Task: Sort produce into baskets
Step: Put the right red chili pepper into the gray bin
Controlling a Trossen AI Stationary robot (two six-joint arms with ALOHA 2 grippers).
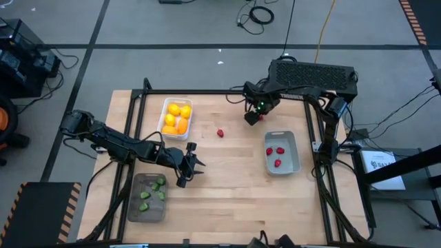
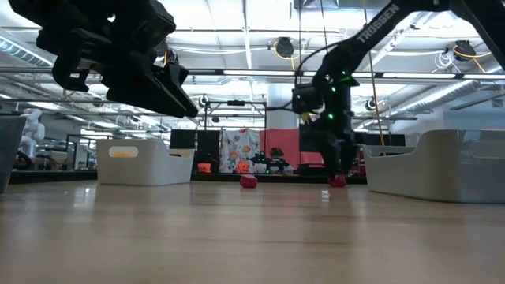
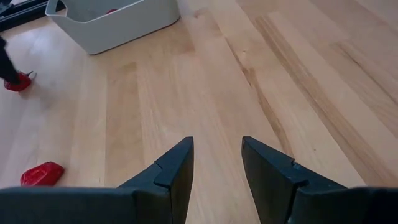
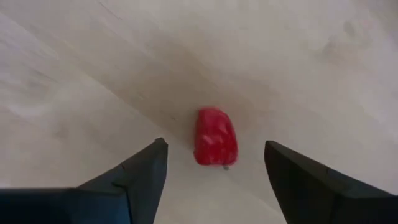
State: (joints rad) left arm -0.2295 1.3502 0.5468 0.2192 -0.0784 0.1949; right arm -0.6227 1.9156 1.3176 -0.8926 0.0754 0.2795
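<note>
The right tool (image 4: 214, 163) stood spread wide over a red piece (image 4: 216, 137) lying on the table (image 1: 227, 179), its fingers on either side and not touching it. In the high view this was at upper centre, just above the grey basket (image 1: 295, 160) holding three red pieces. Another red piece (image 1: 220, 133) lay left of it. The left tool (image 1: 193, 165), narrowly parted and holding nothing, hung at centre left, between the white basket (image 1: 165, 110) of yellow fruits and the dark basket (image 1: 135, 207) of green pieces.
</note>
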